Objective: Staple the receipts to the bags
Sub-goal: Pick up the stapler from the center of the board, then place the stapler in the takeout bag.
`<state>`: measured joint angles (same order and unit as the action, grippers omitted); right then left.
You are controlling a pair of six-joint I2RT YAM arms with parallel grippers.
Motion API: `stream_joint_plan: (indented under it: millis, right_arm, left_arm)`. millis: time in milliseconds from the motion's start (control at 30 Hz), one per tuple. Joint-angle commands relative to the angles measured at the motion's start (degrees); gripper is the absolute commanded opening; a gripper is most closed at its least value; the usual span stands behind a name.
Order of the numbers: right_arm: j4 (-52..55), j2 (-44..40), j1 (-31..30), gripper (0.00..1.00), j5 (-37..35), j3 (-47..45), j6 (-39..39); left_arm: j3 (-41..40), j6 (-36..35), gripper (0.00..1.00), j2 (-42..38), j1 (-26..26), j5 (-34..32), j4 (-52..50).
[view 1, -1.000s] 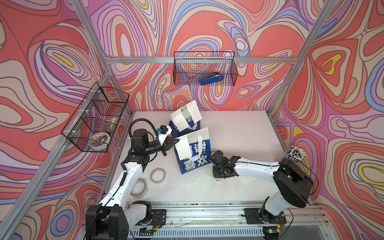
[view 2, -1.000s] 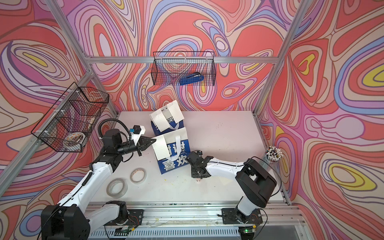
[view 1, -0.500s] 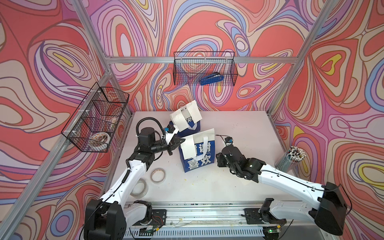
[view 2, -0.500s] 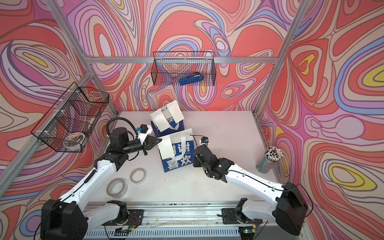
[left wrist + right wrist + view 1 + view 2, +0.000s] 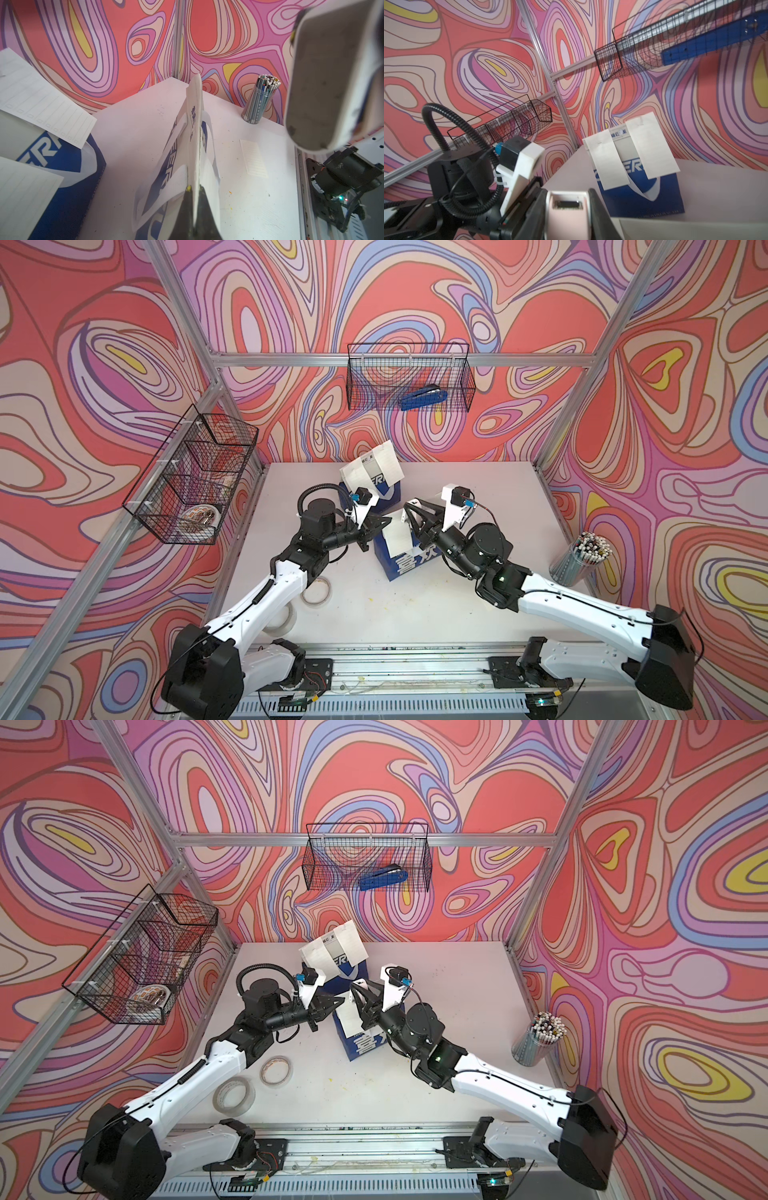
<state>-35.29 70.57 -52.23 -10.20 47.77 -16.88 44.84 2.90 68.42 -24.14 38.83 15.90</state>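
Two tape rolls (image 5: pixel 235 1094) lie near the desk's (image 5: pixel 436 614) near left corner. Mid-desk stands the near bag (image 5: pixel 411 566), blue with white Chinese characters, with a receipt (image 5: pixel 395 537) against its face. The left gripper (image 5: pixel 380 526) is clenched on this bag's top edge; its wrist view shows the paper pinched between the fingers (image 5: pixel 204 207). Opposite it, the right gripper (image 5: pixel 568 197) grasps a pale stapler (image 5: pixel 324 72) just above that same edge. A loose receipt (image 5: pixel 253 160) lies flat between this bag and the desk's right edge, where a pencil cup (image 5: pixel 579 560) stands. Nearer the far edge stands the far bag (image 5: pixel 654 197), with two receipts (image 5: pixel 652 145) hanging from its top. A blue stapler (image 5: pixel 424 400) lies in the basket (image 5: pixel 361 381) on the far wall.
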Motion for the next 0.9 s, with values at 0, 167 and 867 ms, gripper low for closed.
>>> stream_joint_plan:
  millis: [0,167,867]
  right_arm:
    - [-17.4,5.0,-0.3,0.06,2.8,-1.4,3.9]
    - [-23.3,10.2,-0.3,0.06,0.8,-2.1,5.3]
    - [-42.6,23.0,-0.2,0.05,-5.3,-5.8,13.4]
  left_arm:
    - [-1.6,7.9,0.0,0.3,-1.3,-2.3,10.7]
    - [-2.6,8.8,0.0,-0.1,-1.5,-3.1,11.9]
    - [-3.3,9.3,0.0,0.0,-1.5,1.9,14.8]
